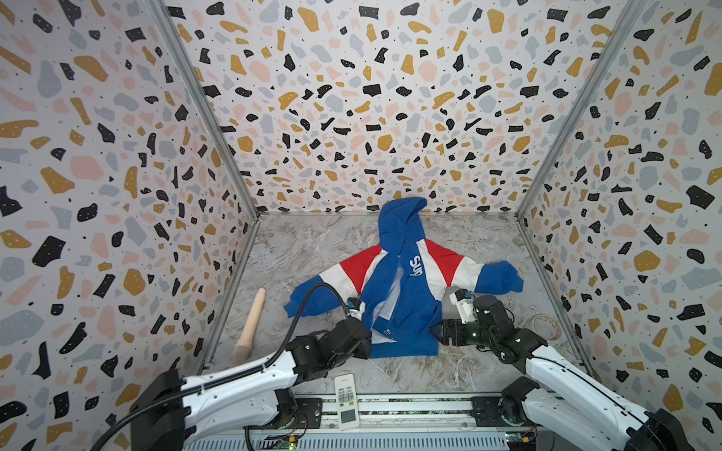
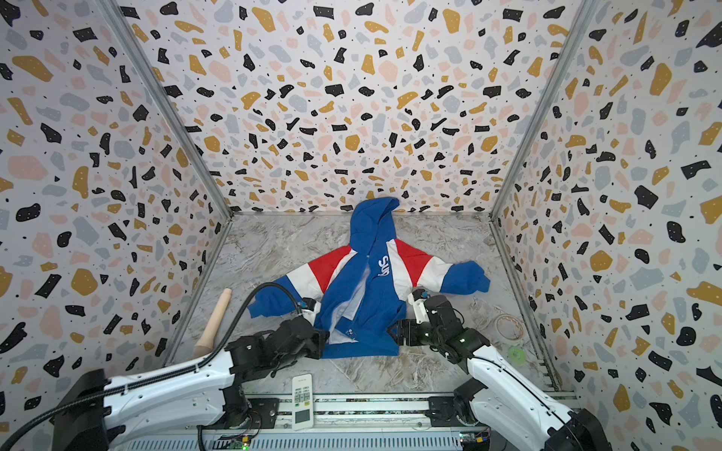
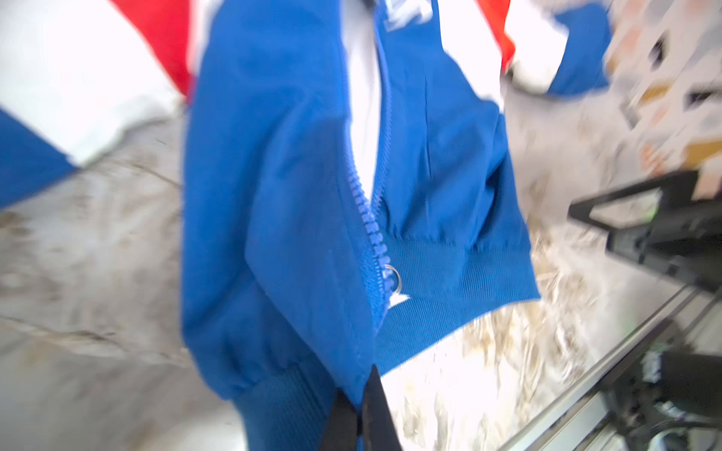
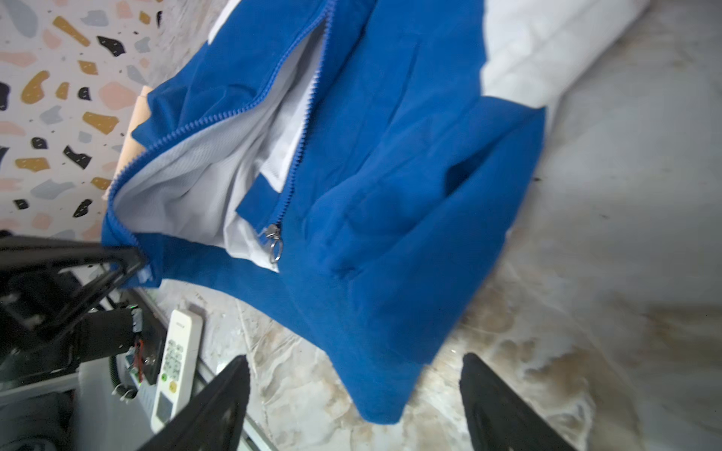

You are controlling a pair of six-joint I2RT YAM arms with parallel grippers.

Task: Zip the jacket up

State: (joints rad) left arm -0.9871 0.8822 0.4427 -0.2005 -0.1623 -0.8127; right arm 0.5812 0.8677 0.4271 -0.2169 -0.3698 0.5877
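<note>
The jacket (image 1: 406, 300) (image 2: 363, 312) lies on the marble table with its hood toward the back wall and its sleeves spread. Its zipper stands unzipped, showing white lining. The slider with its ring pull (image 4: 275, 242) (image 3: 392, 278) sits low, near the hem. My left gripper (image 3: 361, 410) (image 1: 370, 343) (image 2: 326, 340) is shut on the blue hem of the jacket's right front panel. My right gripper (image 4: 353, 361) (image 1: 435, 332) (image 2: 392, 332) is open at the jacket's left bottom corner, and that corner (image 4: 385, 406) points between its fingers without touching them.
A pale wooden stick (image 1: 252, 324) (image 2: 214, 324) lies by the left wall. A white remote (image 1: 346, 400) (image 2: 302, 402) (image 4: 174, 363) rests at the table's front edge on the rail. A thin ring (image 1: 547, 326) and a green roll (image 2: 516, 354) lie near the right wall.
</note>
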